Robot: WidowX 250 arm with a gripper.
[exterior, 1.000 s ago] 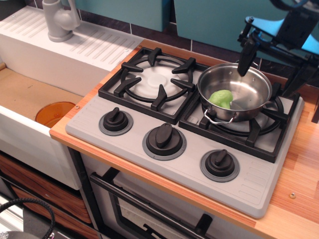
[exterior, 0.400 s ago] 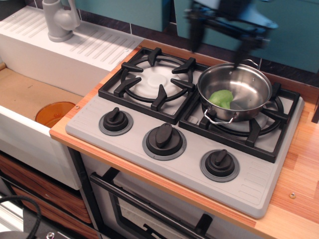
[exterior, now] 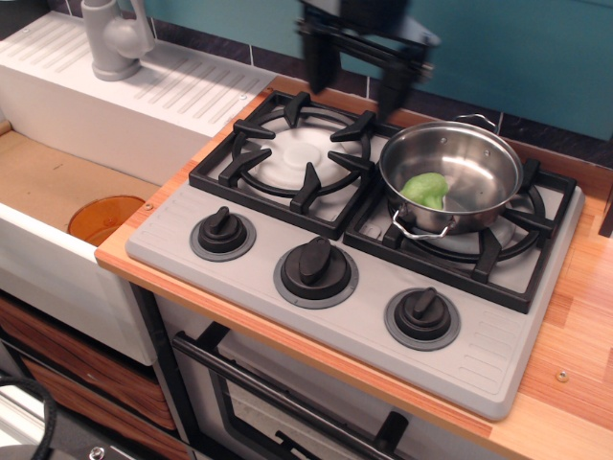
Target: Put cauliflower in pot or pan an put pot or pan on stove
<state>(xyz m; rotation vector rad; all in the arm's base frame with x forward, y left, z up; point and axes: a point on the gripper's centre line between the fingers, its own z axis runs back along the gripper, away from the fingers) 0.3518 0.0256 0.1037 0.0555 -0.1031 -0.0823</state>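
The light-green cauliflower [exterior: 425,190] lies inside the shiny steel pan [exterior: 460,163]. The pan sits on the right burner grate of the grey stove [exterior: 354,316]. My gripper [exterior: 354,81] hangs open and empty above the back edge of the stove, between the two burners and up-left of the pan, apart from it. Its two dark fingers [exterior: 321,65] point down and are blurred by motion.
The left burner grate [exterior: 292,158] is bare. Three black knobs [exterior: 316,264] line the stove's front. A white ridged sink unit with a grey faucet [exterior: 115,38] stands at the left, with an orange bowl [exterior: 105,218] in the basin. A wooden counter [exterior: 575,335] runs along the right.
My gripper has left the pan's rim and swept left across the back of the stove. The pan and cauliflower have stayed put.
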